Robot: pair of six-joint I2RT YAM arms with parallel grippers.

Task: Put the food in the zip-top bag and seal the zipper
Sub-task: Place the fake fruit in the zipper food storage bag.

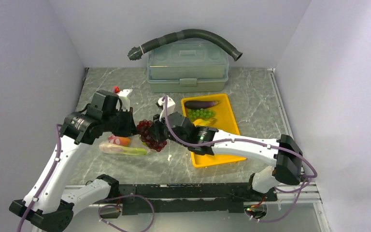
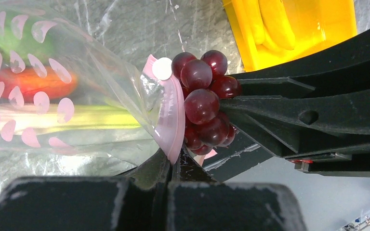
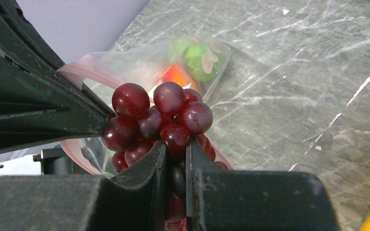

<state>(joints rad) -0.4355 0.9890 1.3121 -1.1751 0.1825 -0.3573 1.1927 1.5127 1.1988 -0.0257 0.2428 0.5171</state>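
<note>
Risk gathers at the mouth of the zip-top bag [image 2: 94,72]: the right end effector [image 3: 176,149] pinches the dark purple grapes [image 3: 166,120] by their lower berries, holding the bunch against the pink zipper [image 2: 171,120] at centre frame in the top view, not yet inside; the left end effector [image 2: 169,166] is pressed together on that strip, lifting one lip only; the opening looks narrow, so the bunch could catch on the rim, fold the floppy film shut, or drag the strip out of the left grip; the leek [image 2: 77,120] and a red piece [image 2: 29,82] lie inside; the eggplant [image 1: 200,103], green grapes [image 1: 201,114] and bananas [image 2: 270,24] wait in the yellow tray [image 1: 228,125] at right.
</note>
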